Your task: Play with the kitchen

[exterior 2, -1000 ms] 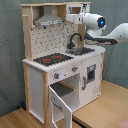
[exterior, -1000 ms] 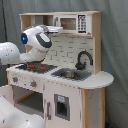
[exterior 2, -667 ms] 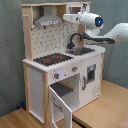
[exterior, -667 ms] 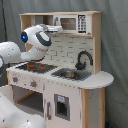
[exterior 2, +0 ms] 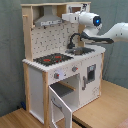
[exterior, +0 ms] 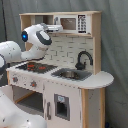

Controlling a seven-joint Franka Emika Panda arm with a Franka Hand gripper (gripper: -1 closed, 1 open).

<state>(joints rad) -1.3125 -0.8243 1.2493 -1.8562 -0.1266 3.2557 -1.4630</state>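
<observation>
The kitchen (exterior: 60, 75) (exterior 2: 62, 65), a tall toy unit of white panels and light wood, stands on a wooden floor (exterior 2: 107, 107) in front of a grey curtain (exterior: 115, 45). In the first exterior view it fills the middle of the picture, with the black-red hob (exterior: 34, 66) at the first exterior view's left and the sink (exterior: 71, 74) to the hob's right. The black faucet (exterior: 82, 59) curves up behind the sink, against the tile-patterned back (exterior: 65, 50). A small microwave (exterior: 72, 23) sits on the top shelf.

In the second exterior view the hob (exterior 2: 52, 59) lies toward the second exterior view's left, the sink (exterior 2: 80, 50) and faucet (exterior 2: 75, 39) to its right, and the grey hood (exterior 2: 47, 20) hangs above the hob. The lower door (exterior 2: 62, 105) under the hob stands swung open toward the near side. A door with a dark panel (exterior 2: 91, 75) on the second exterior view's right is closed.

The white arm (exterior 2: 112, 32) reaches in at the top shelf level. The gripper (exterior: 55, 27) (exterior 2: 67, 17) is up by the shelf beside the microwave, just under the top board. Whether its jaws are apart or together I cannot tell.
</observation>
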